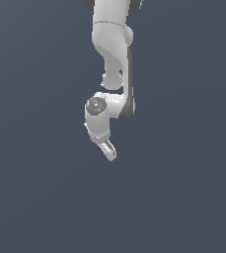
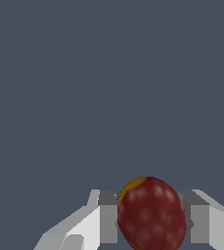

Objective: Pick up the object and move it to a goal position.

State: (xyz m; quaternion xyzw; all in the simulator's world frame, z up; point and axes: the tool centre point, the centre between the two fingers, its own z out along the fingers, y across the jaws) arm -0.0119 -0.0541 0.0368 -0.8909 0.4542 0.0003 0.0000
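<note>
Surroundings: a plain dark blue-grey ground (image 1: 35,197) fills both views; nothing stands near my arm (image 1: 112,44) or in its way.

Arm: white, reaching down from the top of the exterior view, wrist bent toward the lower middle.

Gripper (image 1: 108,150): mine, white with grey inner pads. In the wrist view my fingers (image 2: 106,222) stand close on either side of the object, closed against it and holding it.

Object (image 2: 151,215): dark red, rounded, egg-like, with a small yellow-orange patch on one side. It sits between my fingers, touching both pads. In the exterior view only a small red speck shows at the fingers.

Containers: I see none.
</note>
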